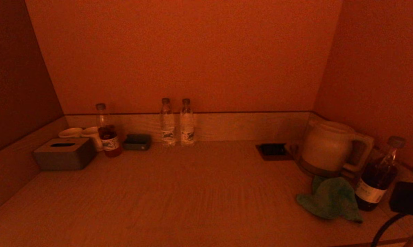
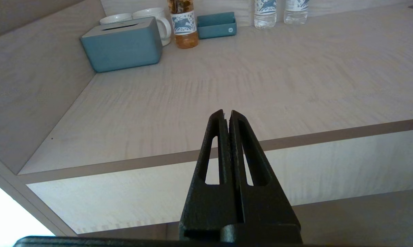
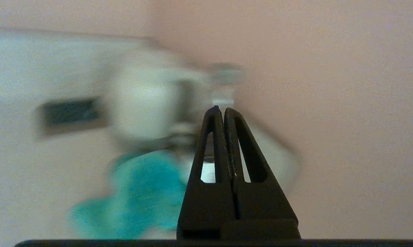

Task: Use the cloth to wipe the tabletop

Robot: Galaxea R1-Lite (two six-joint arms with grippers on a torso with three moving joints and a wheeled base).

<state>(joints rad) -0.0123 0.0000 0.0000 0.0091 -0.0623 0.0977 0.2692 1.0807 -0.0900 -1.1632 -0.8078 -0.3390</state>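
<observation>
A crumpled green cloth (image 1: 331,199) lies on the wooden tabletop (image 1: 192,192) at the right, in front of the white kettle (image 1: 326,147). In the right wrist view the cloth (image 3: 141,192) is below and beside my right gripper (image 3: 220,110), which is shut and empty and does not touch it. My right arm (image 1: 408,197) shows at the head view's right edge, just right of a dark bottle (image 1: 377,178). My left gripper (image 2: 228,115) is shut and empty, held off the table's front edge (image 2: 295,140).
At the back left stand a tissue box (image 1: 65,153), two white cups (image 1: 83,133), a tea bottle (image 1: 107,132) and a small box (image 1: 137,141). Two water bottles (image 1: 177,123) stand at the back middle. A dark socket plate (image 1: 273,151) lies left of the kettle. Walls close in both sides.
</observation>
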